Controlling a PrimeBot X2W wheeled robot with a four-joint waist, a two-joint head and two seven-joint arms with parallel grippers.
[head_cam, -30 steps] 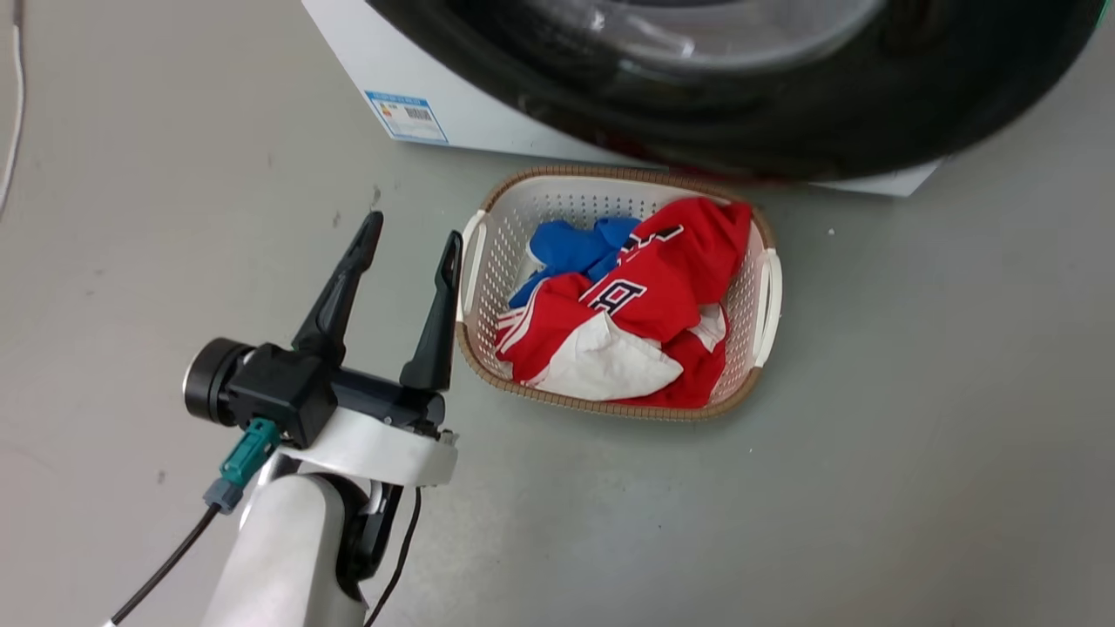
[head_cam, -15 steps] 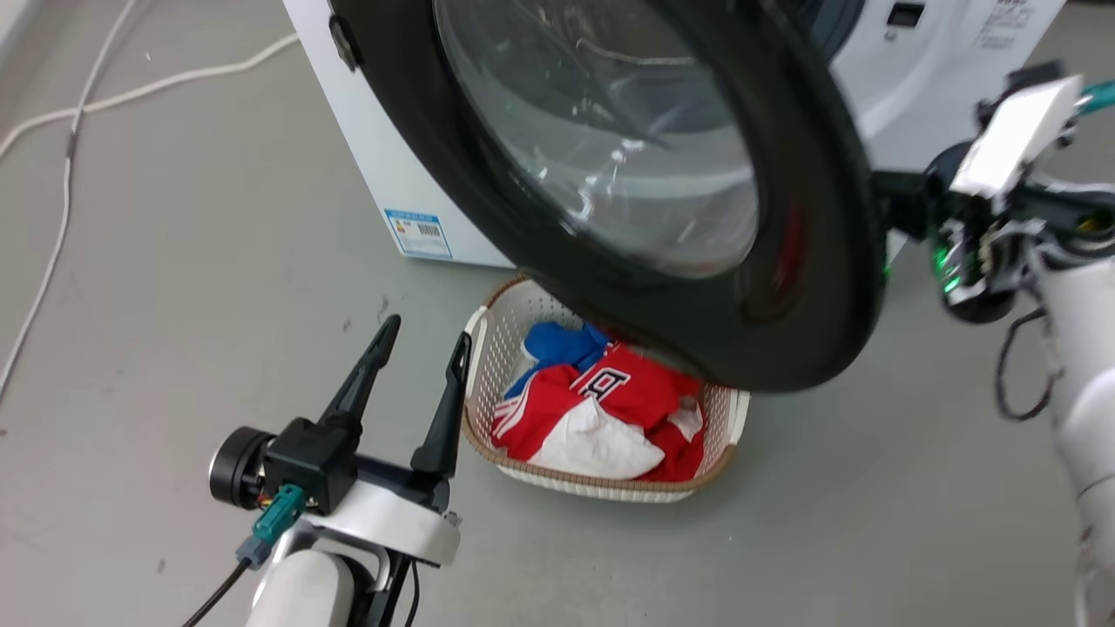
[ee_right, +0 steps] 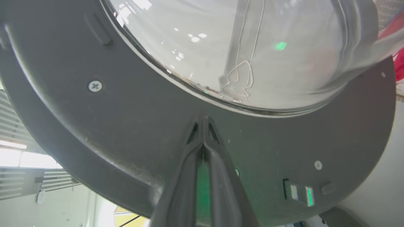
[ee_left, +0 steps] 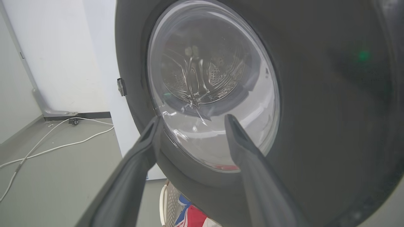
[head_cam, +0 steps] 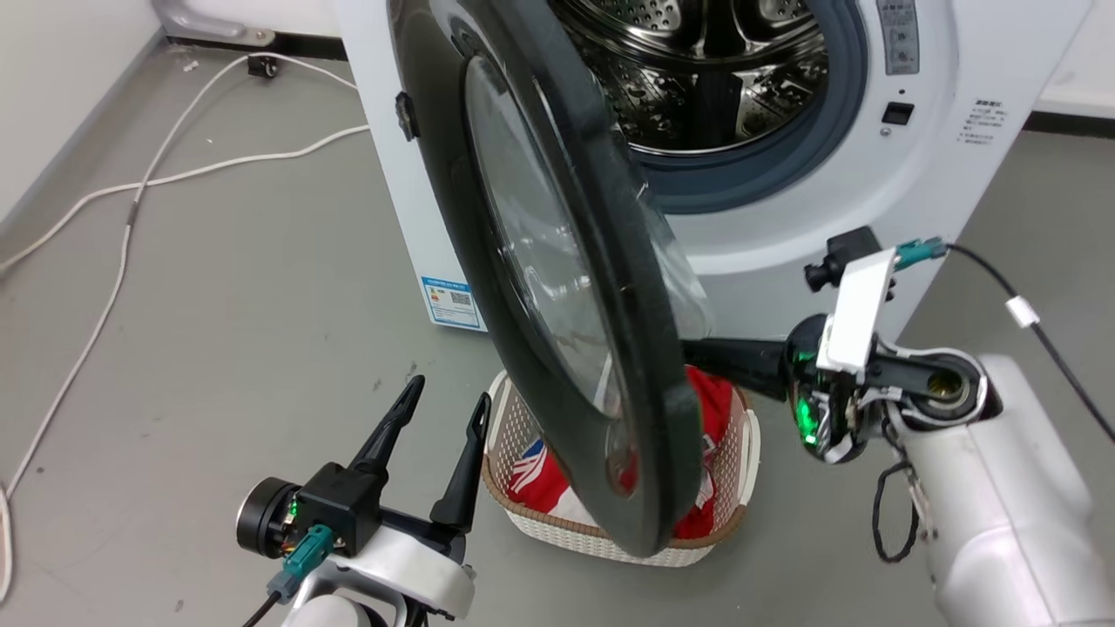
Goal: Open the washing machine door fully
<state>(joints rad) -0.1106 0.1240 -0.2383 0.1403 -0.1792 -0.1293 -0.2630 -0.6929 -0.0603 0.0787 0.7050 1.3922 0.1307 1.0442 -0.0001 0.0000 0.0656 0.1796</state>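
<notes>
Your washing machine [head_cam: 941, 174] first: its door [head_cam: 557, 287] stands swung out edge-on, outer face to your left, hanging over the basket [head_cam: 566, 533]. Right gripper [ee_right: 204, 121] pinched closed, tips against the inner rim; left gripper [head_cam: 450, 389] spread wide, empty.

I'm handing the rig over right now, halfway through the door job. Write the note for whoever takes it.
Left gripper: open, empty, low beside the laundry basket, facing the door's outer side.
Right gripper: shut, holding nothing, fingertips at the dark inner frame of the washing machine door, next to its glass bowl.
Door: hinged on the robot's left, swung roughly halfway, hanging over the basket; drum exposed.
Done: unlatched and partly open.
Left: push it further outward until fully open. The left gripper may sit in the swing path, so probably move it aside first.
</notes>
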